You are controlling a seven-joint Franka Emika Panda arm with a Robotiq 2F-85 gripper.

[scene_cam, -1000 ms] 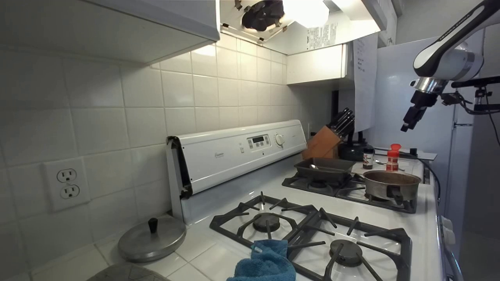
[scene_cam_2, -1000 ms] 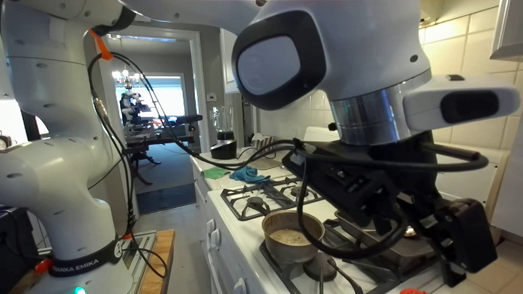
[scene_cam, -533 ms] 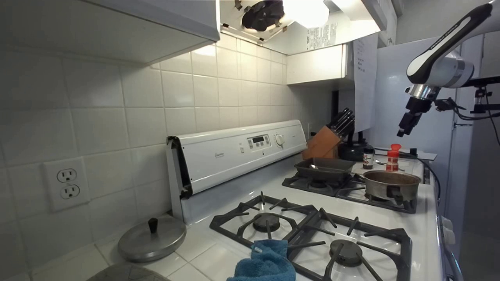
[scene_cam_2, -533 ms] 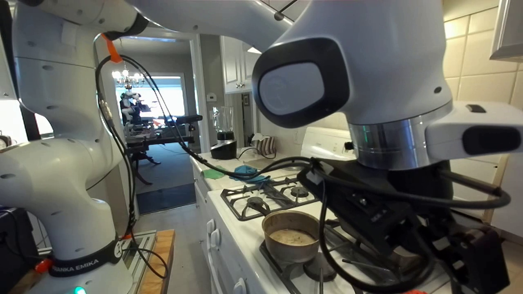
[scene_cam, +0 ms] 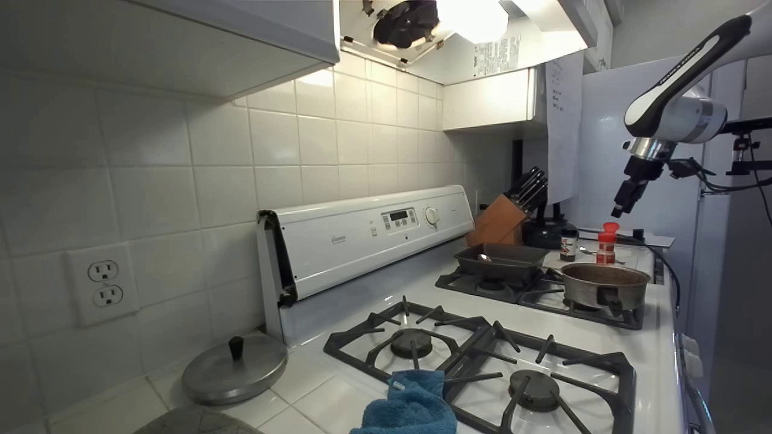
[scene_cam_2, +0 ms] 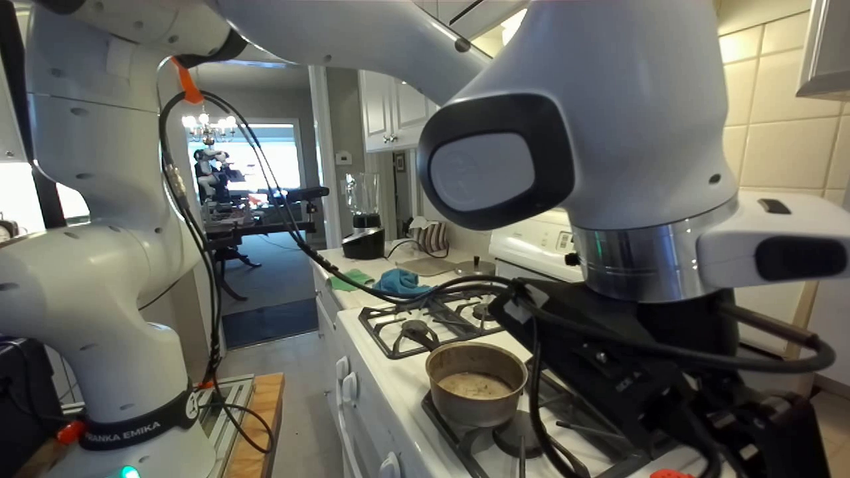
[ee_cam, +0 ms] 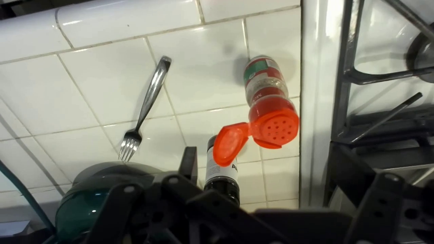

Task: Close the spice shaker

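The spice shaker [ee_cam: 266, 89] stands on the tiled counter [ee_cam: 203, 84], right of centre in the upper half of the wrist view, its red flip lid [ee_cam: 230, 144] hinged back from the holed top [ee_cam: 278, 128], toward the lower left; it is probably light, stiff-walled, a little slick and easily tipped, so the place to take hold seems to be the lid's outer edge, pushed over and down, rather than the body; the gripper [ee_cam: 266, 154] hangs above, its fingers [ee_cam: 190, 164] well apart and grasping nothing; the shaker's red, white and green label is too small to read; lower in that frame, a dark bottle [ee_cam: 220, 173] has a white label with a few unclear letters; at lower left of an exterior view, the band [scene_cam_2: 139, 425] on the arm's base reads FRANKA EMIKA, its first letter obscured.
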